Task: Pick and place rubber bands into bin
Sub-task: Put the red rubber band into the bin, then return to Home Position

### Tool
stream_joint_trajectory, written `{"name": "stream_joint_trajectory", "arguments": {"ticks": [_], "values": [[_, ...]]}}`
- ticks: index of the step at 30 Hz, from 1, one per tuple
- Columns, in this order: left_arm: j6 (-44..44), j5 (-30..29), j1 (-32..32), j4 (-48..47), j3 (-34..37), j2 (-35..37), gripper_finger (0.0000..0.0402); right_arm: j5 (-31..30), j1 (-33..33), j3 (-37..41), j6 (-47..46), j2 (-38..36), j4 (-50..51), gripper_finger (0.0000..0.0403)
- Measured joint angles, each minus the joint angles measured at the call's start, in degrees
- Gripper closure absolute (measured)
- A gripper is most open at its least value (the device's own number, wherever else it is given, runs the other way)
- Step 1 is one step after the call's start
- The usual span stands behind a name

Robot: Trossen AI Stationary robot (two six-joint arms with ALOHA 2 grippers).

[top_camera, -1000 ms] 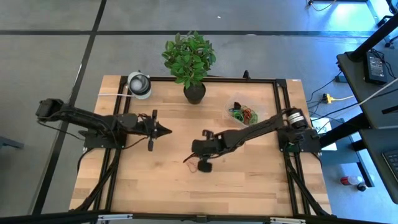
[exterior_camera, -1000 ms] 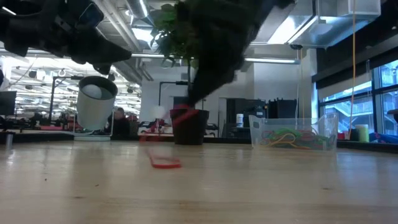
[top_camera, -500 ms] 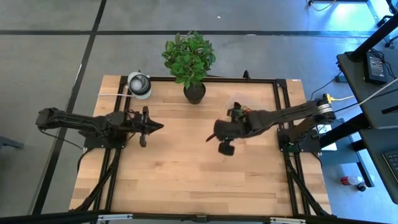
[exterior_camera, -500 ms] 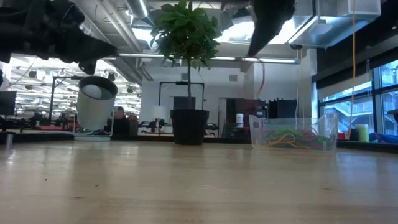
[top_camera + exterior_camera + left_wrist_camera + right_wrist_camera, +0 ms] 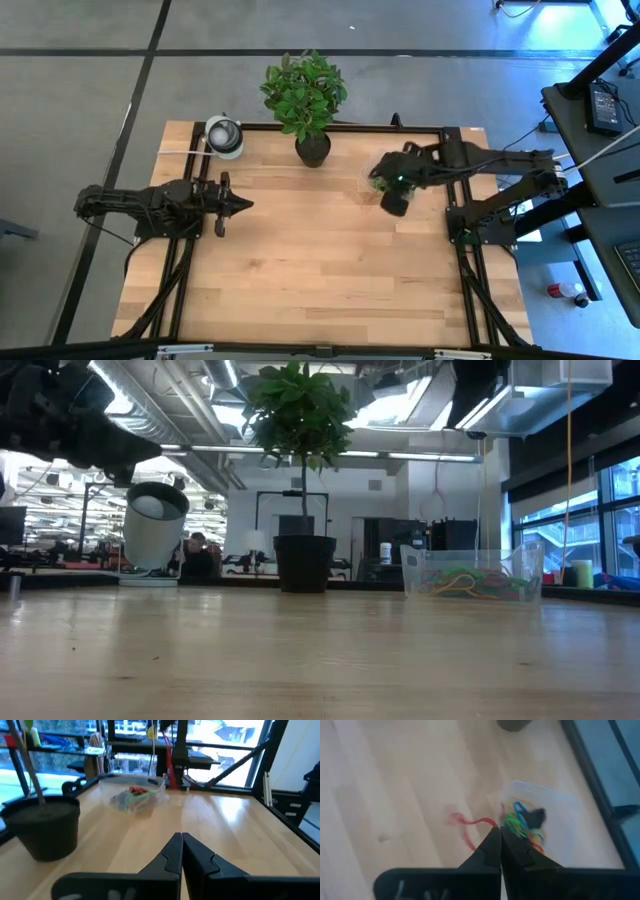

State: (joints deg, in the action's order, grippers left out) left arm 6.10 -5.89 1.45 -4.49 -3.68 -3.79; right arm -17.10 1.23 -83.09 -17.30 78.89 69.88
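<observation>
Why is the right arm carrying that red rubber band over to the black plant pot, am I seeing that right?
Not quite. The right gripper holds the red rubber band with jaws shut, but it is at the clear bin of bands, not the plant pot. The right wrist view shows it.

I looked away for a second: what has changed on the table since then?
The right hand lifted a red rubber band off the table's middle and carried it across to just above the bin, still pinched. The left hand pulled back slightly, shut. The plant pot and bin stayed put.
</observation>
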Motion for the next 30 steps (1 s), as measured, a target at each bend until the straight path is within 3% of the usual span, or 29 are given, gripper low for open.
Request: {"name": "stream_joint_trajectory", "arguments": {"ticks": [4,17,21,30], "values": [[-0.03,0.40,0.00,-3.89,-0.07,3.84,0.0400,-0.01,-3.11,0.00,2.29,-2.06,1.36,0.0403],[-0.91,1.33,0.00,-3.04,0.22,3.76,0.0400,0.25,-10.27,0.73,7.47,-4.83,-0.67,0.0403],[-1.39,1.61,0.00,5.59,3.21,3.68,0.0400,0.28,-11.83,4.35,8.43,-4.84,-2.26,0.0403],[-0.82,1.83,-0.07,5.61,3.23,0.70,0.0400,0.22,-18.22,17.86,5.77,-4.85,-7.58,0.0403]]}}
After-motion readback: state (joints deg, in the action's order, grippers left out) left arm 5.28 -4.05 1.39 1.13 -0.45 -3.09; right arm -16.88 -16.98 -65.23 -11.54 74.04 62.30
